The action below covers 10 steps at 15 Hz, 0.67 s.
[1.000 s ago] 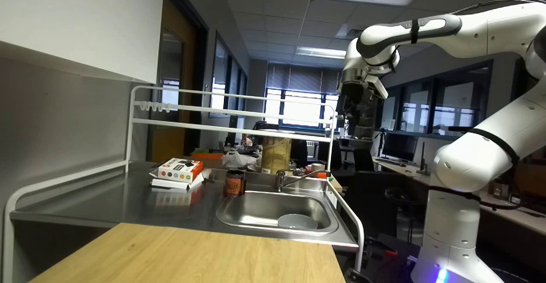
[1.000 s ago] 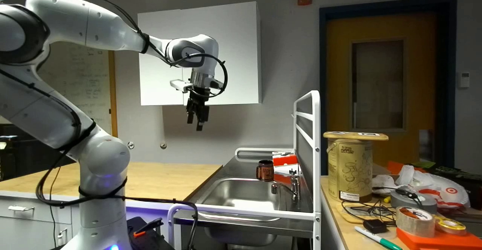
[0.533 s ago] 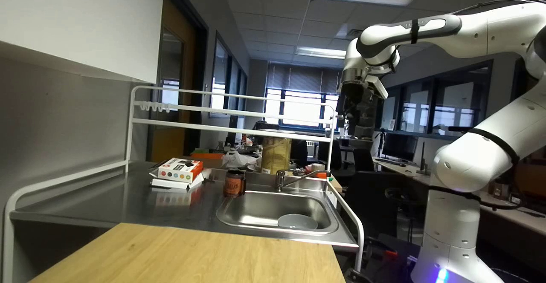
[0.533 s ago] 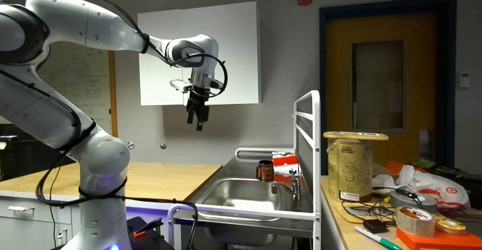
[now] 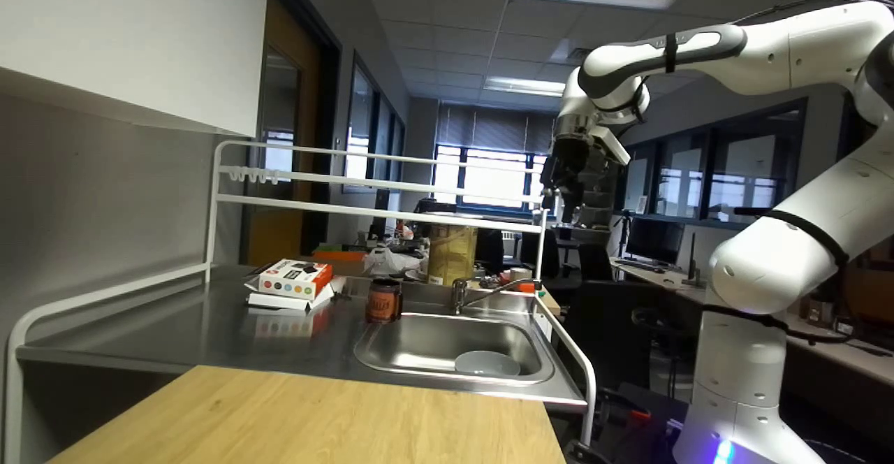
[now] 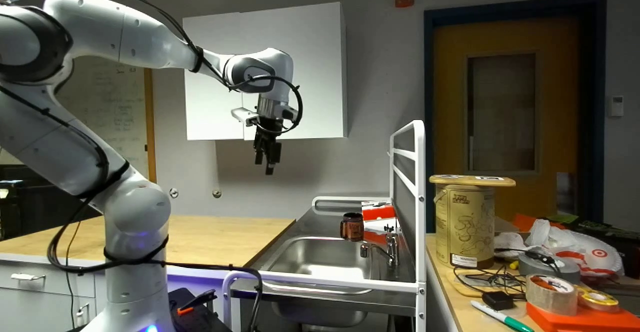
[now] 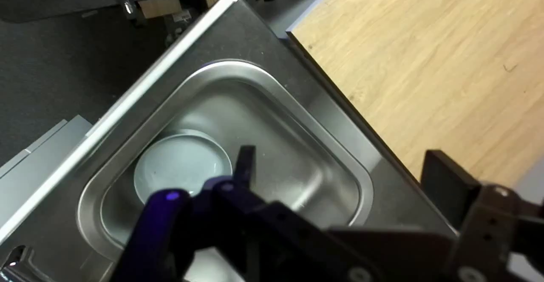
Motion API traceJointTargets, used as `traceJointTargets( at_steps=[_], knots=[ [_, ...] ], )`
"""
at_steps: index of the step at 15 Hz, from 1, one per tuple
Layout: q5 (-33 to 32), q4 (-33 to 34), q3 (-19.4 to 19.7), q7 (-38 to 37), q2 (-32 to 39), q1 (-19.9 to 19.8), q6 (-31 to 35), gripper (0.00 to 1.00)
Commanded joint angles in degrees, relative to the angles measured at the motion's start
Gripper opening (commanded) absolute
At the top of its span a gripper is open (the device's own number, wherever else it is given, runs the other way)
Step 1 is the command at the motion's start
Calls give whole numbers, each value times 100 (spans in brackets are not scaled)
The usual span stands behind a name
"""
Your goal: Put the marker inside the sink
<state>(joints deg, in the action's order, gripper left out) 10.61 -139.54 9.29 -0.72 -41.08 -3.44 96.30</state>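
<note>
We note end effector (image 6: 264, 166) spread; marker (image 6: 501, 316) at its four o'clock in exterior view, axis ten to four.

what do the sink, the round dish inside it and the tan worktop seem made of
Sink: probably stainless steel, satin, from its grey metallic sheen.
Round dish: smooth, glossy, with small glints; ceramic or plastic, unclear.
Tan worktop: wood or laminate, fairly matte, showing grain.

Smooth satin metal sink (image 7: 278, 156), shiny metal faucet (image 6: 393, 249), smooth glossy bowl (image 7: 178, 163), glossy mug (image 5: 383, 301), smooth wood-grained table (image 5: 328, 418), crinkled plastic bag (image 6: 575, 244), mostly matt end effector (image 7: 344, 167)
</note>
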Motion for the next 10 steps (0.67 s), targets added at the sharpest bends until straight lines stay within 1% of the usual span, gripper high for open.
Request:
traceJointTargets(
  at_steps=[1, 3, 5, 8, 10],
  knots=[
    [558, 364, -284, -444, 887, -5, 861, 100],
    [773, 661, -468, -729, 1548, 38, 1500, 100],
    [728, 1064, -640, -1104, 2231, 83, 2010, 100],
    [462, 1931, -896, -1755, 3287, 32, 2332, 100],
    [175, 2588, -982, -2212, 3951, 64, 2367, 100]
  ],
)
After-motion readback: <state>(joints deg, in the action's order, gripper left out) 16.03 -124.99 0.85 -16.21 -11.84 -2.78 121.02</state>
